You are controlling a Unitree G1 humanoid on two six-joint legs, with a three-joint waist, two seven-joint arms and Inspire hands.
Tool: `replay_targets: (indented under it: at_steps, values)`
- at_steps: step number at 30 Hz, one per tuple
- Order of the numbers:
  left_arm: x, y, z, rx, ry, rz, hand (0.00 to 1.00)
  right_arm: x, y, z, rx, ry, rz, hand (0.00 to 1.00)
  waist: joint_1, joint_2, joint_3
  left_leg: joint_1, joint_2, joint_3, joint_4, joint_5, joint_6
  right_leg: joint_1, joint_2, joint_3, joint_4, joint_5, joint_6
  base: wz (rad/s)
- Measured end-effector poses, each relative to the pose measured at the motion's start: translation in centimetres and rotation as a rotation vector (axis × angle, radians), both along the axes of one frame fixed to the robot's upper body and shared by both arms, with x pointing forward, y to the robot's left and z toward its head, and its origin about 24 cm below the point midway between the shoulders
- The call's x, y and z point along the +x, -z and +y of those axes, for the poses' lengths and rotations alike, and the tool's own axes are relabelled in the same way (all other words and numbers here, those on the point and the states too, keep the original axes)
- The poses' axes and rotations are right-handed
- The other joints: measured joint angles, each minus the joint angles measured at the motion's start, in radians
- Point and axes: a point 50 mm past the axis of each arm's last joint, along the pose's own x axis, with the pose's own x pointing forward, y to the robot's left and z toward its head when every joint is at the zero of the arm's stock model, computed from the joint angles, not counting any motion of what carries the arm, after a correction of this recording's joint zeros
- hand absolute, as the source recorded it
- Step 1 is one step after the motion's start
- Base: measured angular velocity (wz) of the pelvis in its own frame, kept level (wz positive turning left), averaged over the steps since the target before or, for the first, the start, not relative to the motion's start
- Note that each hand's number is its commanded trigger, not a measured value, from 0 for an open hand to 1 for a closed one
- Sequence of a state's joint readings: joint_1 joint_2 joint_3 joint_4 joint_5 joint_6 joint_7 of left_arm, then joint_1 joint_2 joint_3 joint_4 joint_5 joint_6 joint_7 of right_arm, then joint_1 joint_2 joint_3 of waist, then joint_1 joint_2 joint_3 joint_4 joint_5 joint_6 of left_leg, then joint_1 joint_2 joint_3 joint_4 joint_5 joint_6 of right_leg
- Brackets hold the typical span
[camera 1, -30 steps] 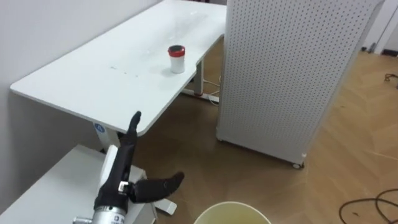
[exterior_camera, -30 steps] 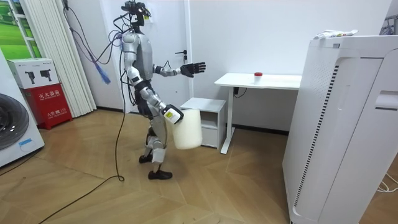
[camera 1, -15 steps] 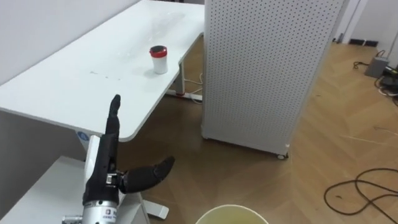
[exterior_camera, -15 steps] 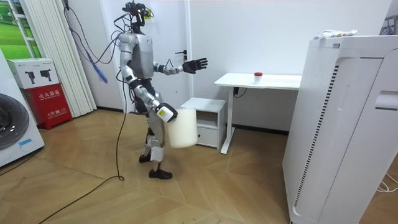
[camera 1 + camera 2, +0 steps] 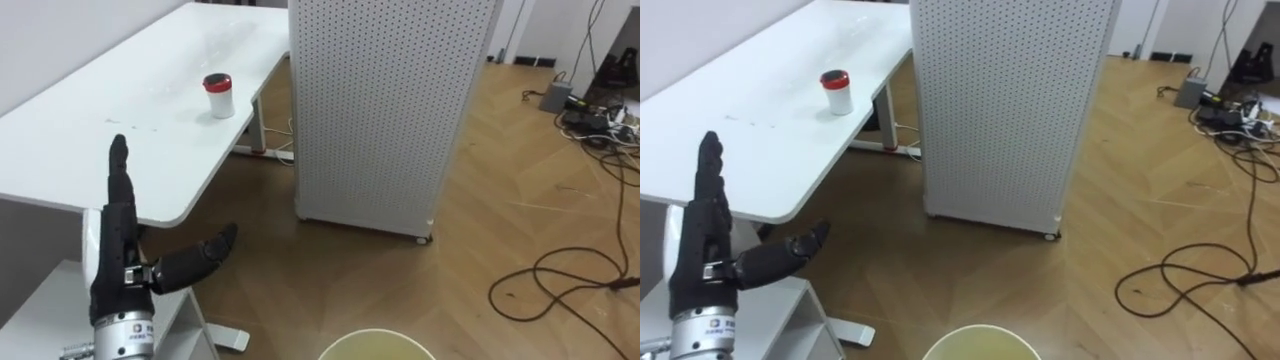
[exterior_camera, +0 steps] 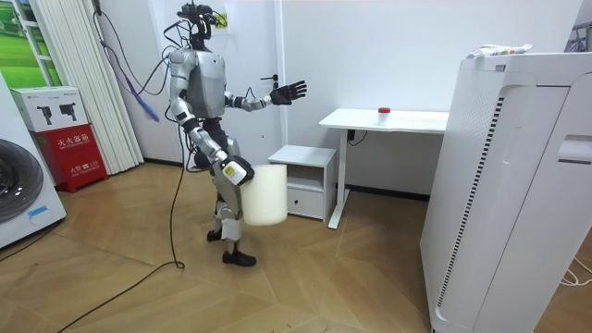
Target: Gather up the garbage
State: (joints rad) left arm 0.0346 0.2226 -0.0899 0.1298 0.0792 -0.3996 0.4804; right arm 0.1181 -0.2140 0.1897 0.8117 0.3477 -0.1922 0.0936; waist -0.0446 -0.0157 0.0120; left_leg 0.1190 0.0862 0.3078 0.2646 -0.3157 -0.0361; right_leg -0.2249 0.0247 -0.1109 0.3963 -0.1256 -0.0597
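**Left arm up, hand open; cup on the desk**

Robot stands w/ its front to the white desk (image 6: 384, 119), beside a low white cabinet (image 6: 306, 174). Left arm is raised fwd at about shoulder height. The left hand (image 5: 115, 268) is held upright, fingers straight & together, thumb spread wide to the side. It holds nothing and touches nothing, sitting short of the desk edge.

Right arm hangs bent at hip level, and the right hand (image 6: 237, 171) is at the rim of a pale bin (image 6: 266, 194). It is closed on the rim.

The garbage, a small red-lidded cup (image 5: 217, 95), stands upright on the desk, well apart from the left hand and near a tall perforated white unit (image 5: 390, 100).

Vs 1 s ago: the bin has swung toward the room view's left, the torso has turned a bit, the left arm stays raised & the cup is unmoved. The head camera has shifted.
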Motion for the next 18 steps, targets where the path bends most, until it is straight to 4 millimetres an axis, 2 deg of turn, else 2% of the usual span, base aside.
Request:
replay_targets:
  at_steps: [3,6,7,9,10,12,13,14,15,16,17,18]
  values:
    - [-0.02,0.04,-0.08,0.001,0.006,0.003,0.0,0.01,0.01,0.1,0.006,-0.012,0.0,1.0,0.016,-0.018,-0.0001,-0.022,0.006,-0.021,0.076,0.0,-0.001,0.004,0.015,0.036,-0.003,0.0,-0.006,-0.32]
    - [-0.05,0.05,-0.06,0.0,0.007,0.003,0.0,0.02,0.0,0.12,0.007,-0.021,0.001,1.0,0.03,-0.013,-0.0006,-0.021,0.008,-0.109,0.114,0.0,-0.001,0.03,0.037,0.064,-0.027,0.008,-0.014,-0.31]
    - [-0.1,0.12,-0.05,-0.001,0.009,0.007,0.0,-0.02,0.01,0.13,0.009,-0.022,0.002,1.0,0.028,-0.006,-0.0047,-0.02,0.01,-0.122,0.114,0.0,-0.001,0.032,0.044,0.063,-0.034,0.01,-0.015,-0.14]
    - [-0.09,0.13,-0.08,-0.01,0.011,0.008,0.0,0.03,-0.01,0.1,0.009,-0.02,0.0,1.0,0.025,-0.002,-0.0039,-0.023,0.014,-0.122,0.122,0.0,-0.001,0.031,0.048,0.061,-0.034,0.008,-0.019,-0.06]
    - [-0.09,0.13,-0.09,-0.011,0.011,0.008,0.0,0.01,0.01,0.1,0.012,-0.017,0.002,1.0,0.026,-0.001,-0.0039,-0.032,0.02,-0.12,0.146,0.0,-0.001,0.03,0.047,0.054,-0.027,0.001,-0.028,0.0]
    - [-0.09,0.13,-0.11,-0.01,0.012,0.008,0.0,0.0,0.02,0.09,0.01,-0.02,0.004,1.0,0.026,0.0,-0.0039,-0.057,0.028,-0.121,0.215,0.0,-0.002,0.03,0.047,0.052,-0.009,-0.019,-0.041,0.0]
    - [-0.08,0.16,-0.18,-0.011,0.017,0.01,0.0,0.02,0.0,0.01,0.006,-0.023,0.005,1.0,0.023,0.003,-0.0025,-0.094,0.039,-0.129,0.306,0.008,-0.013,0.038,0.048,0.058,0.0,-0.029,-0.047,0.1]
    - [-0.08,0.22,-0.24,-0.009,0.023,0.014,0.0,-0.06,0.02,-0.04,0.004,-0.023,0.008,1.0,0.023,0.008,0.0031,-0.148,0.047,-0.166,0.43,0.035,-0.017,0.059,0.05,0.072,0.002,-0.04,-0.049,0.09]
    - [-0.1,0.28,-0.29,-0.01,0.027,0.017,0.0,-0.13,0.06,-0.05,0.003,-0.022,0.012,1.0,0.026,0.006,0.0046,-0.17,0.04,-0.184,0.472,0.035,-0.014,0.07,0.049,0.078,0.003,-0.046,-0.05,0.17]
    - [-0.09,0.3,-0.46,-0.01,0.035,0.017,0.0,-0.13,0.08,-0.06,0.001,-0.018,0.014,1.0,0.026,0.004,0.0057,-0.225,0.022,-0.206,0.484,0.017,0.013,0.086,0.047,0.083,0.002,-0.057,-0.055,0.15]
    - [-0.11,0.3,-0.79,-0.013,0.05,0.012,0.0,-0.1,0.06,-0.16,-0.006,-0.011,0.015,1.0,0.03,-0.003,0.0105,-0.293,0.005,-0.204,0.461,0.011,0.024,0.094,0.046,0.088,0.005,-0.072,-0.047,0.12]
    - [-0.13,0.38,-0.98,-0.015,0.058,0.012,0.0,-0.12,0.07,-0.21,-0.01,-0.006,0.017,1.0,0.036,-0.003,0.0101,-0.324,0.0,-0.204,0.437,0.012,0.023,0.098,0.048,0.101,0.006,-0.079,-0.043,-0.11]
